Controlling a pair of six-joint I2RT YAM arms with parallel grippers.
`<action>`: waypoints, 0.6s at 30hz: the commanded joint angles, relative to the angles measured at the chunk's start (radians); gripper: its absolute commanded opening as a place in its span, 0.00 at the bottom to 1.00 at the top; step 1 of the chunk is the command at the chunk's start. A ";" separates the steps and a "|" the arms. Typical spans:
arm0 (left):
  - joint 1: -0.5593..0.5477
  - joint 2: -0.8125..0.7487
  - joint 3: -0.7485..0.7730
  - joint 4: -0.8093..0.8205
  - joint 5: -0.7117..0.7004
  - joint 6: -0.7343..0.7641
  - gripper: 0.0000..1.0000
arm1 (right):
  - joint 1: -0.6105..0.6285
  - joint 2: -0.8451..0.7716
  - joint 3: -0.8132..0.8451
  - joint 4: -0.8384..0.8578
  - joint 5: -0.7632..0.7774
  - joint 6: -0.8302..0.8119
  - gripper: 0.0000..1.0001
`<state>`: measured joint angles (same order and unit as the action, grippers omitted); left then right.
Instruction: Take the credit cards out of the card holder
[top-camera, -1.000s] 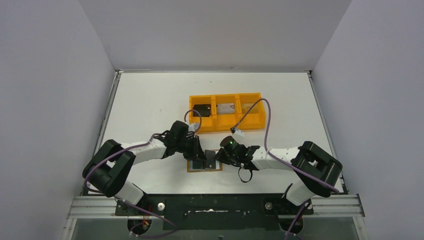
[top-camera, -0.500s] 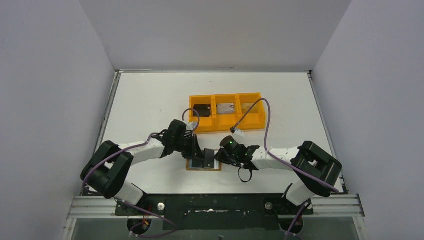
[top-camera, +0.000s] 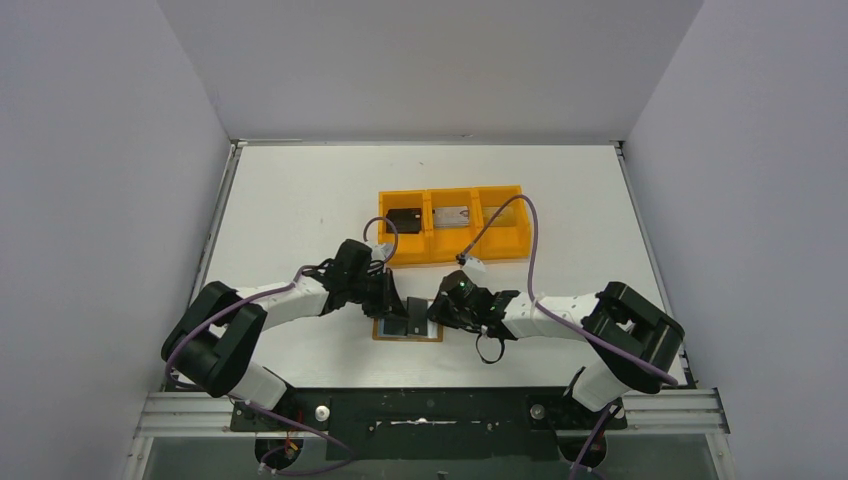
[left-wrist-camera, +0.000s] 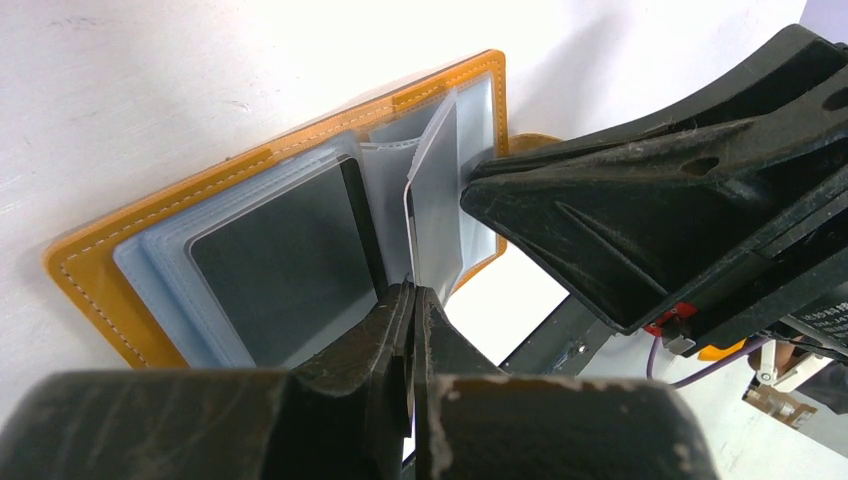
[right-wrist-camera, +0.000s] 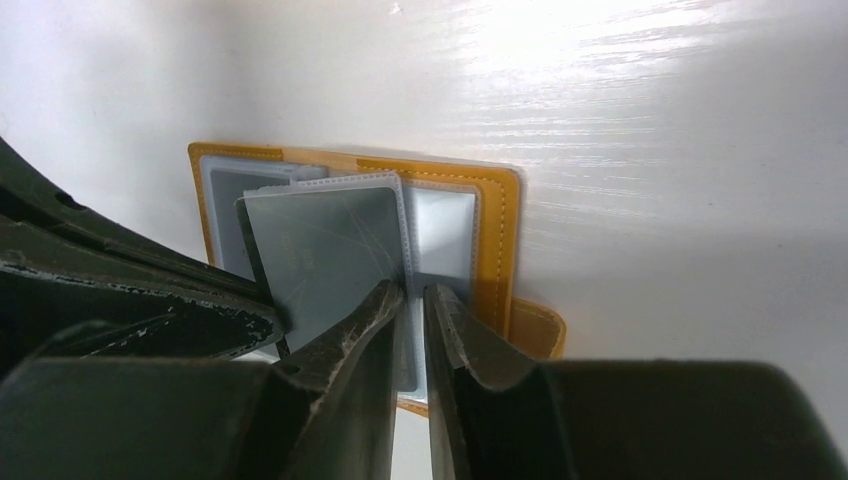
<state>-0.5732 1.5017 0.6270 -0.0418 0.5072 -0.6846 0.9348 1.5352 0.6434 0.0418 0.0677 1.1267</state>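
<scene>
As the two arms leaned in toward each other over the near middle of the white bench (top-camera: 300, 190), the left hand (left-wrist-camera: 409, 296) was clenched, its fingertips pressed together with no gap at the lower edge of a raised sleeve leaf (right-wrist-camera: 320, 250); whether it pinched that leaf could not be told. Under and between the two hands the card holder (right-wrist-camera: 498, 240) lay open and flat on the bench, tan cover down and grey sleeves up. On its left half a dark card (left-wrist-camera: 275, 265) sat inside the top sleeve, lying flat. Just right of it, at the fold, the sleeve leaf stood up off the stack, tilted, its face grey as if a card were in it. The right hand (right-wrist-camera: 411, 292) reached in from the right and was slack, its fingers a little apart with a narrow gap, one on each side of the leaf's free edge. A small tan tab (right-wrist-camera: 537, 335) stuck out from the holder's right border. Farther back on the bench, apart from the holder, stood the orange tray (top-camera: 500, 248): a black card (top-camera: 405, 218) lay in its left compartment and a silvery card (top-camera: 455, 216) in the middle one, while the contents of the right compartment could not be made out.
</scene>
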 joint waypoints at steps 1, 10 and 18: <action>0.007 -0.020 -0.014 0.041 0.021 0.019 0.00 | -0.002 -0.046 0.022 0.030 -0.031 -0.059 0.18; 0.006 -0.015 -0.045 0.083 0.012 0.001 0.00 | 0.002 0.020 0.200 -0.117 0.014 -0.165 0.26; 0.007 -0.042 -0.039 0.088 0.015 -0.002 0.00 | 0.025 0.115 0.308 -0.231 0.059 -0.202 0.38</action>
<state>-0.5728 1.4982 0.5823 0.0044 0.5091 -0.6952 0.9443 1.6268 0.9051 -0.1123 0.0772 0.9680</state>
